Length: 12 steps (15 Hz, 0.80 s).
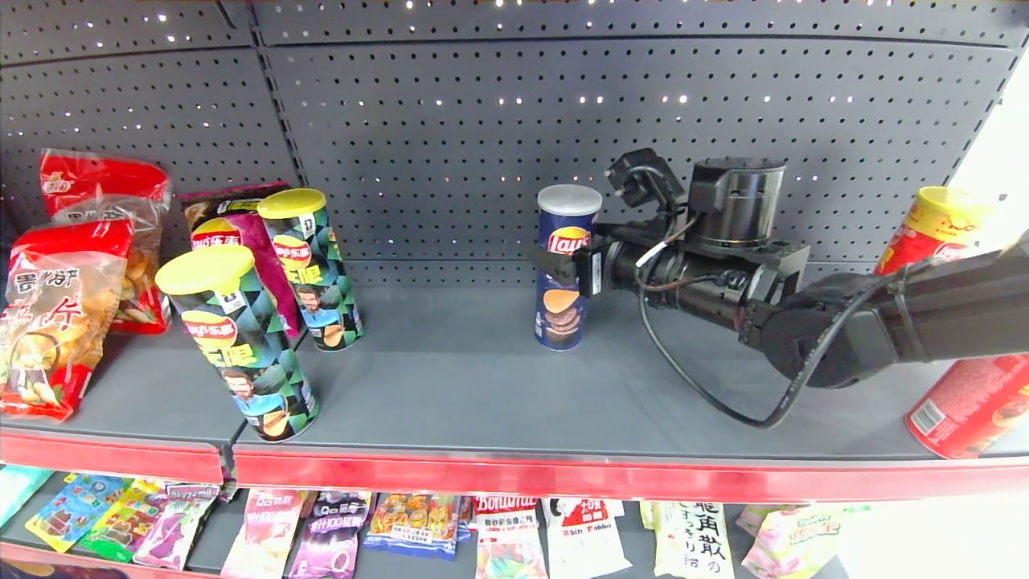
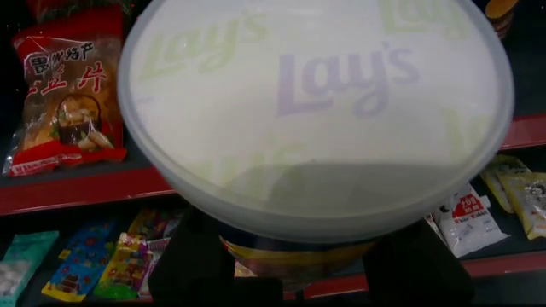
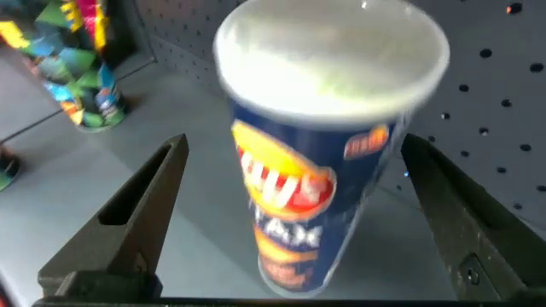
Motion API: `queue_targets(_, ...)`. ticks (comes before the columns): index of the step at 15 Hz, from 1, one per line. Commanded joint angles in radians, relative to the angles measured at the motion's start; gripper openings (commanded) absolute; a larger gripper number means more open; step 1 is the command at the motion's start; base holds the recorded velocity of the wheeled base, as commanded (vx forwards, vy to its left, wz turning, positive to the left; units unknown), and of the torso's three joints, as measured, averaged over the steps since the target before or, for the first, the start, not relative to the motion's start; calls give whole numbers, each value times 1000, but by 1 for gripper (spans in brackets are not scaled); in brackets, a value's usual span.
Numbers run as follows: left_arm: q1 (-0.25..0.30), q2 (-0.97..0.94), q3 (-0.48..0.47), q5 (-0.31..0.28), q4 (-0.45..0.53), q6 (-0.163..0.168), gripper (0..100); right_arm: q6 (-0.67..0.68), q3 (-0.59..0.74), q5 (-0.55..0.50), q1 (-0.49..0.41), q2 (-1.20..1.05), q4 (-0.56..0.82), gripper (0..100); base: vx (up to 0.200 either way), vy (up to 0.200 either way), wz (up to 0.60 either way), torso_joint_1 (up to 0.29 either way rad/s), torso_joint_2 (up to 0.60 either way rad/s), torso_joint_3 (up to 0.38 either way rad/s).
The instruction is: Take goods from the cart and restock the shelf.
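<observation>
Evidently mid-restock; entries follow.
Item on shelf: blue chip can, white lid, stood upright on the grey shelf board near its middle, set back toward the pegboard at 12 o'clock.
Right gripper: fingers spread wide, one on each side of the blue chip can with a gap on both sides; it gripped nothing.
Left gripper: closed about the body of a second chip can, whose pale lid sat close under the wrist camera, with the shelf fronts behind it.
Stock at 9 o'clock: two teal-patterned cans, yellow lids, both upright; red snack bags beyond them at the shelf end.
Stock at 3 o'clock: two red cans, well apart from the blue one.
Lower tier: flat snack packets in a row at 6 o'clock.
Done, by judgement: right gripper brought around the blue chip can, which still stood free.
Left, by judgement: the right arm had to close its gripper on the blue chip can; the second chip can needed a place on the bare board between the teal and red groups; further goods may have been waiting.
</observation>
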Motion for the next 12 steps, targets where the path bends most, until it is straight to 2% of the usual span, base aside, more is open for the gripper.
queue_targets(1,0,2,8,0,-2,-1,0,9,-37,-2,1,37,-1,100,0,0,0,0,0,0)
queue_targets(9,0,-3,13,-1,-2,0,0,12,-143,-41,4,111,-1,100,0,0,0,0,0,0)
queue_targets(10,0,-1,13,-1,-2,-1,0,12,-157,-47,4,123,-2,0,0,0,0,0,0,0)
queue_targets(12,0,-3,13,-1,-2,-1,0,12,-169,-53,6,125,-1,0,0,0,0,0,0,0)
